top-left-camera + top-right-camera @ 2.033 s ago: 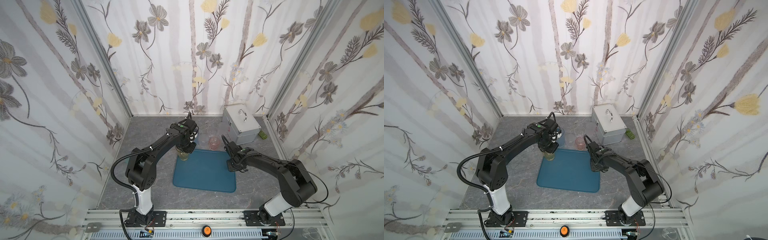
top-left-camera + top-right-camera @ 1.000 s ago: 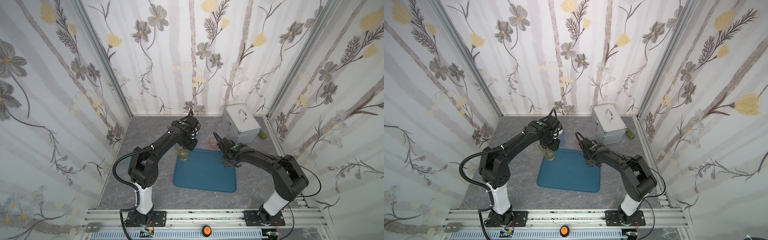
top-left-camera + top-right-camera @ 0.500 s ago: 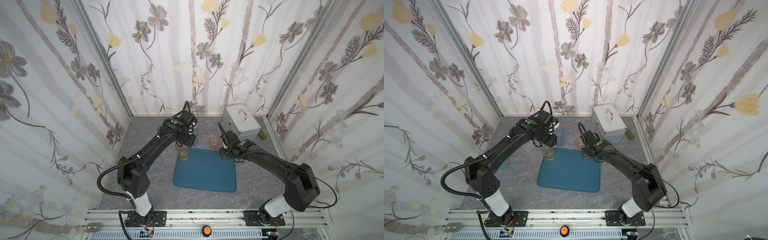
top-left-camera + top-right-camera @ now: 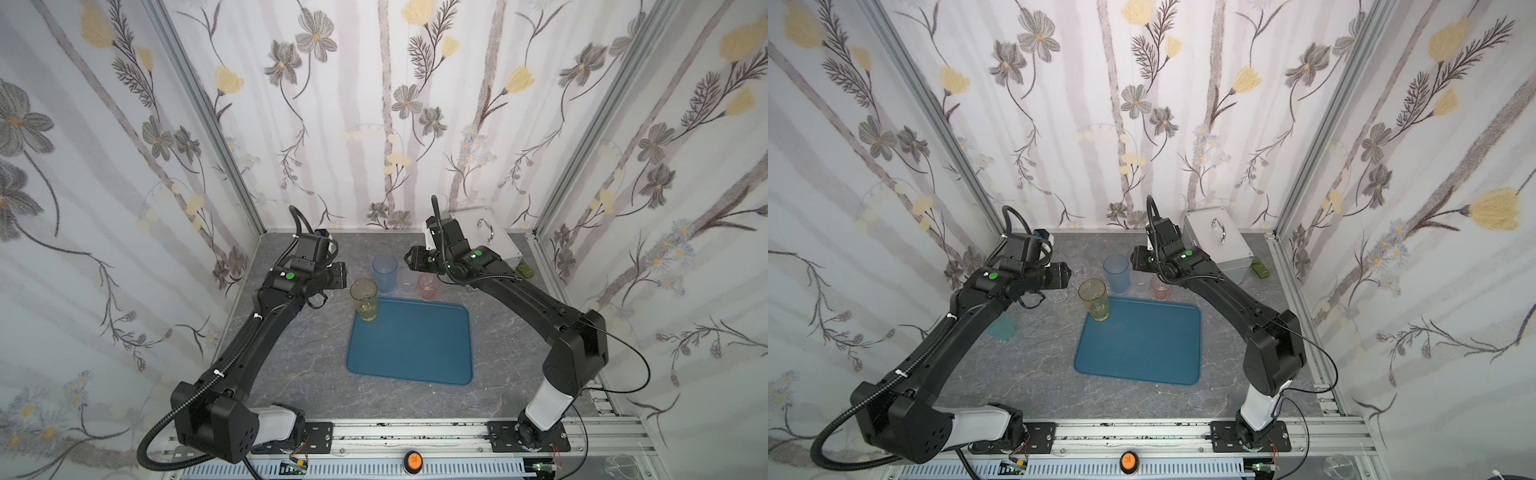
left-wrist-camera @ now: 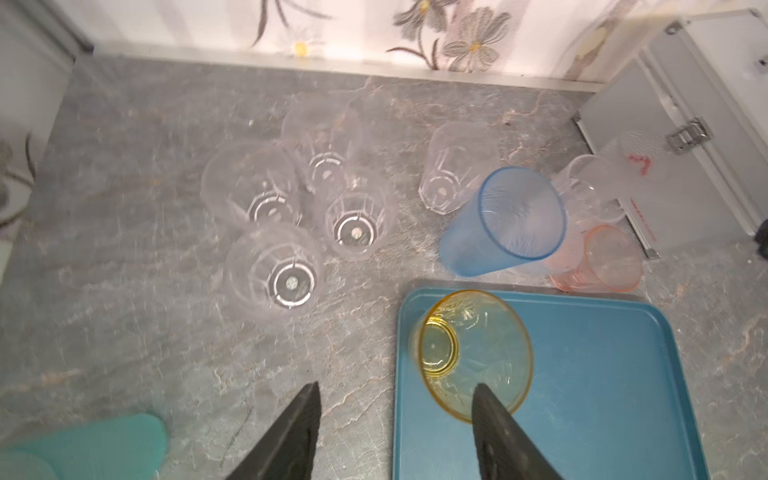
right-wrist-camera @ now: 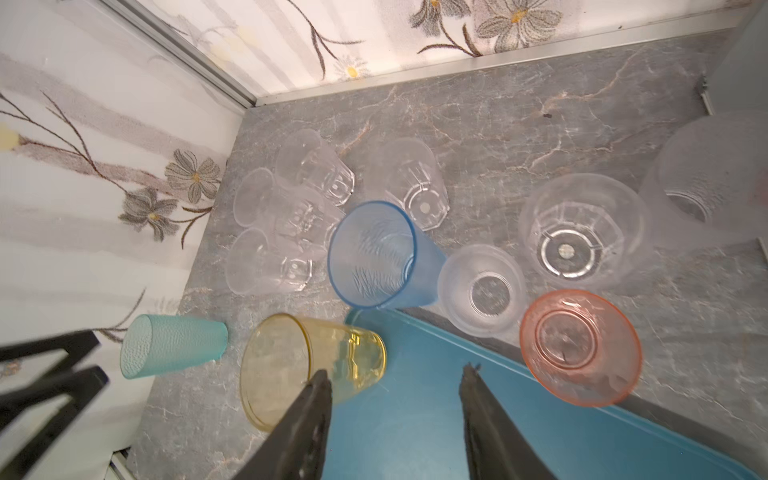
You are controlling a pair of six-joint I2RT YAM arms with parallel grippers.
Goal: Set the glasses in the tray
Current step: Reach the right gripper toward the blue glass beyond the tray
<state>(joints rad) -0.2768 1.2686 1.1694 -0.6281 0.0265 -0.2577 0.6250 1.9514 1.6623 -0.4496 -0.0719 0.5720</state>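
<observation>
The teal-blue tray (image 4: 411, 349) lies flat in the middle of the table. An amber glass (image 4: 365, 299) stands upright in its far-left corner. Behind the tray's far edge stand a blue glass (image 4: 384, 270), a small frosted glass (image 6: 482, 291) and a pink glass (image 4: 428, 286). Several clear faceted glasses (image 5: 286, 270) cluster at the back left, and a teal glass (image 6: 174, 345) stands left of the tray. My left gripper (image 5: 395, 390) is open and empty, raised just left of the amber glass. My right gripper (image 6: 395, 374) is open and empty above the tray's far edge.
A silver metal case (image 4: 486, 232) with a handle sits at the back right, with a large frosted glass (image 6: 706, 183) beside it. A small green object (image 4: 525, 271) lies by the right wall. Floral walls close in three sides.
The left gripper has let go of the amber glass and drawn up and to the left of it. The right gripper has swung back toward the far glasses. Both jaws stand wider.
</observation>
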